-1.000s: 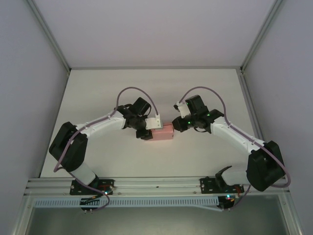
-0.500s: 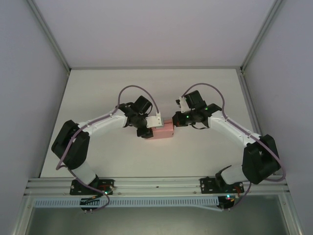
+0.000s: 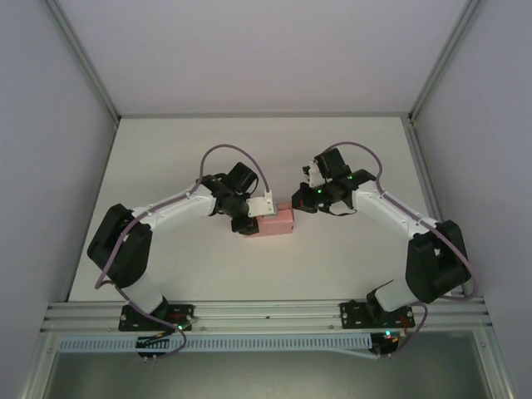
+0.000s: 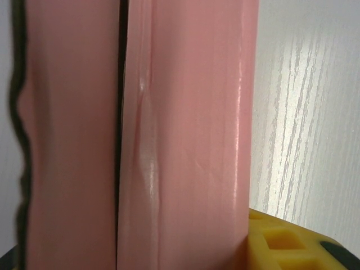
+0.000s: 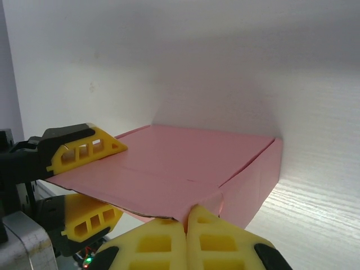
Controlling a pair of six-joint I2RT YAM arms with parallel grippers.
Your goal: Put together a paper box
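The box (image 4: pixel 185 140) sits so close to my left wrist camera that its top and bottom run off the frame, and my left fingers (image 4: pixel 281 242) are cut to a yellow corner at the lower edge. From above, my left gripper (image 3: pixel 252 223) covers the box's left end; my right fingers (image 5: pixel 169 247) are at its far right corner.

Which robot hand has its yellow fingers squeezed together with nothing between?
The right hand: its two fingers touch each other at the edge of the paper box. The left hand has one finger on each side of the box.
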